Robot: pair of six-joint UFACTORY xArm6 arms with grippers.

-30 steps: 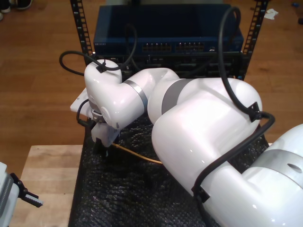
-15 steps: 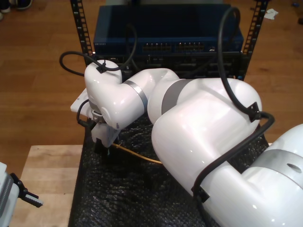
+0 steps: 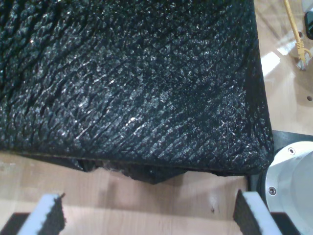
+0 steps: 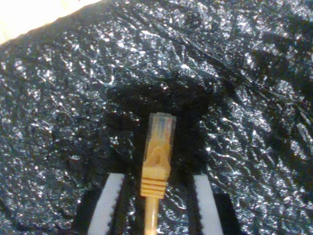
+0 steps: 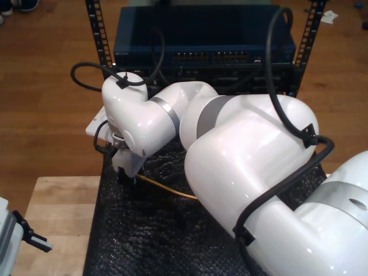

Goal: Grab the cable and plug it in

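Note:
The yellow-orange cable [image 4: 156, 171] ends in a small clear plug [image 4: 161, 128] that points out ahead between the white pads [image 4: 110, 203] of my second gripper [image 4: 157, 196]. The gripper is still closing around the cable just behind the plug, a little above the black bubble-wrap mat [image 4: 254, 147]. In the exterior view my second gripper [image 5: 126, 175] hangs over the mat's left part, and the cable [image 5: 169, 191] trails off to the right under the big white arm. My first gripper [image 3: 149, 218] stands open over bare wood beside the mat's edge, and shows at the exterior view's lower left [image 5: 35, 241].
A rack with a blue network switch [image 5: 204, 54] and its rows of ports stands behind the mat [image 5: 144, 236]. The wooden table [image 5: 57, 207] borders the mat on the exterior view's left. Another yellow cable end [image 3: 301, 48] lies on wood near a round white arm base [image 3: 293, 186].
My second gripper has risen very slightly off the mat. The cable still runs to the right, and the first gripper has not moved.

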